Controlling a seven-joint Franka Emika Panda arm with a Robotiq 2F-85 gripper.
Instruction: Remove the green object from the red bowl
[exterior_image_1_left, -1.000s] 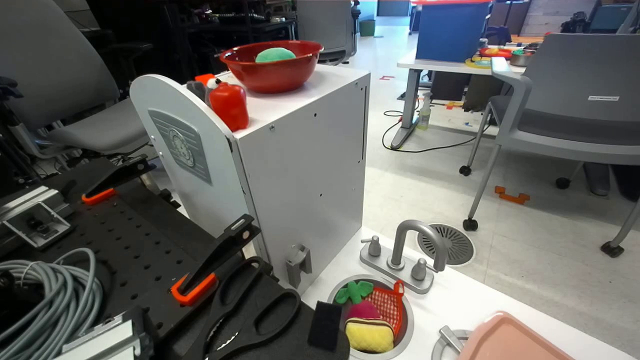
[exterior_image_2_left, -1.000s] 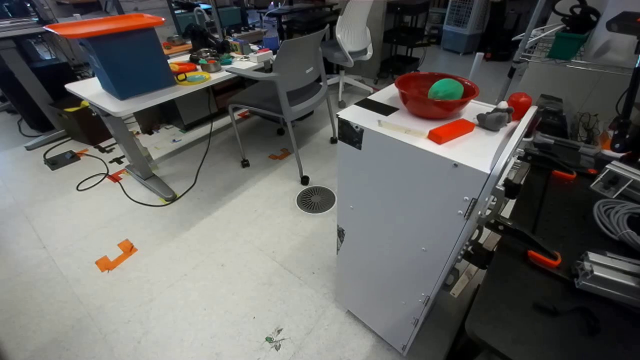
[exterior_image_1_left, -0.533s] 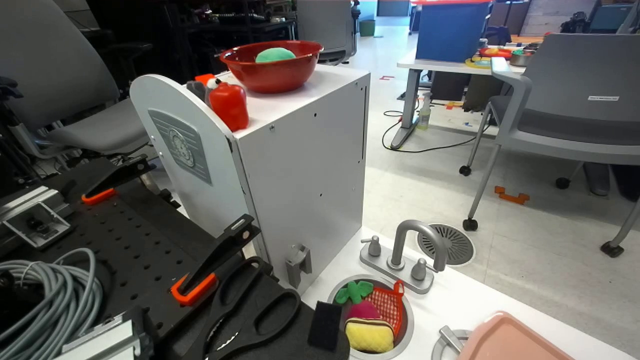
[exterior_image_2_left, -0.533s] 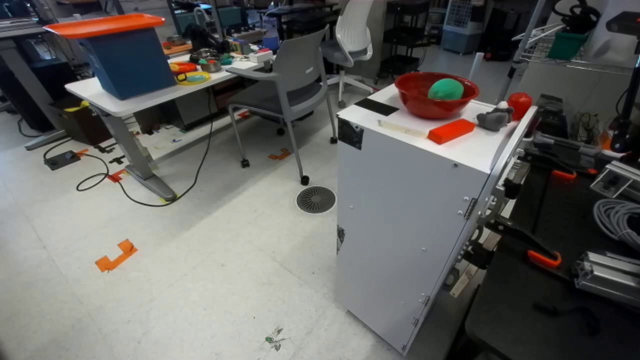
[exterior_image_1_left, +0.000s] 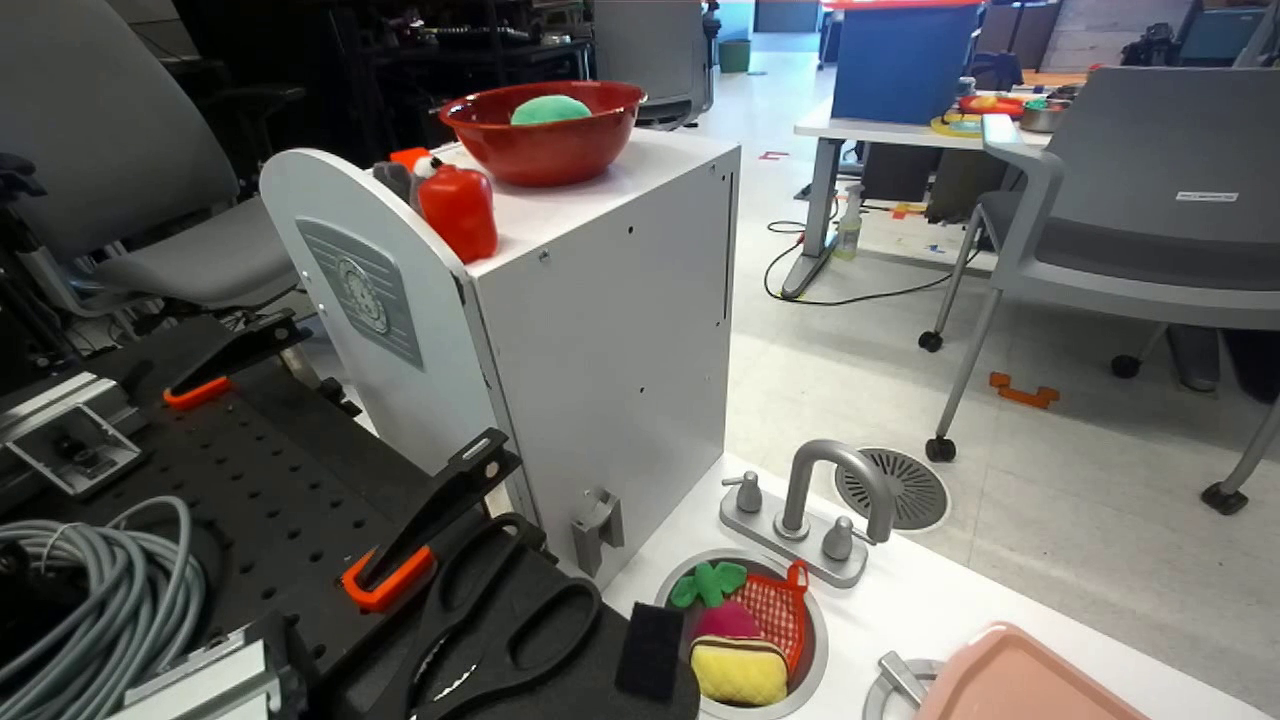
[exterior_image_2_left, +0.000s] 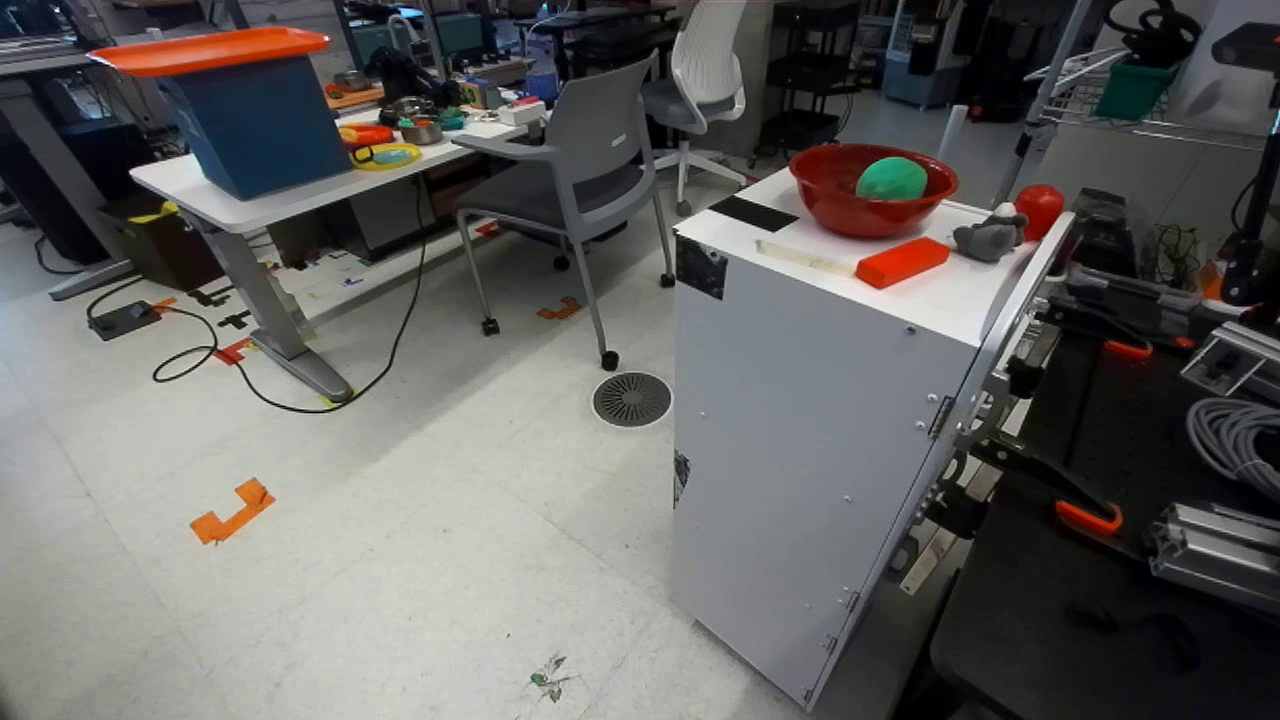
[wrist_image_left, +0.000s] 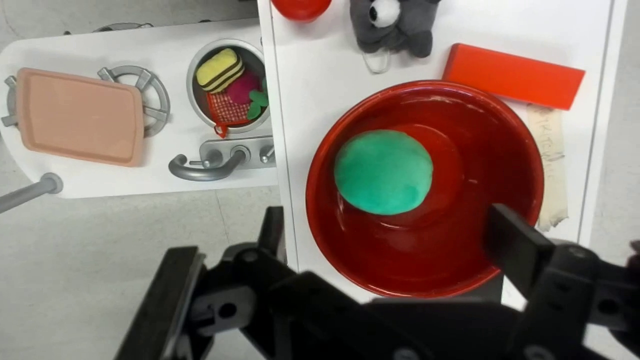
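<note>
The smooth, bright green rounded object (wrist_image_left: 384, 172) lies inside the wide, shiny red plastic bowl (wrist_image_left: 480, 155), closer to one side than to the centre, and the bowl's wall rises all around it. In the wrist view the black two-finger gripper (wrist_image_left: 385, 220) has its fingers spread wide apart and holds nothing; one finger overlaps the bowl, while the other appears outside its rim. The bowl stands on top of the tall white box (exterior_image_2_left: 800, 450). Just beside it is the orange-red rectangular block (wrist_image_left: 512, 75), but I cannot tell if they touch, and the beige paper strip (wrist_image_left: 547, 165) with handwriting runs up to this block. The grey plush toy (wrist_image_left: 400, 32) with a white eye and the red object shaped like a pepper (exterior_image_1_left: 460, 215) stand near the upright white panel (exterior_image_1_left: 410, 410) with a rounded top, at one end of the box. Lower down, beside the box, the white counter (exterior_image_1_left: 900, 600) carries the curved grey faucet (exterior_image_1_left: 880, 500), the round sink (wrist_image_left: 191, 82) with colourful toy pieces (wrist_image_left: 242, 90) inside, and the pink tray (wrist_image_left: 80, 117).
</note>
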